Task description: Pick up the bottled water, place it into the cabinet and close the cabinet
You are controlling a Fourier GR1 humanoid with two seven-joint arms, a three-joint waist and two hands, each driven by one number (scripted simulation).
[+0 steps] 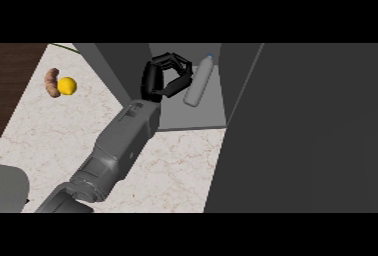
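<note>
Head view: the left hand point(164, 76) is up at 12 o'clock inside the open cabinet point(210, 114), right against the left side of the bottle point(199, 81). Honestly can't tell if it's gripping the bottle or just sitting next to it. The bottle lies tilted on the cabinet floor with its cap towards 12, the dark door point(303, 130) fills the 3 o'clock side, and a lemon point(67, 86) touches a brown veg point(51, 82) on the counter point(177, 165) at 10 o'clock.
</note>
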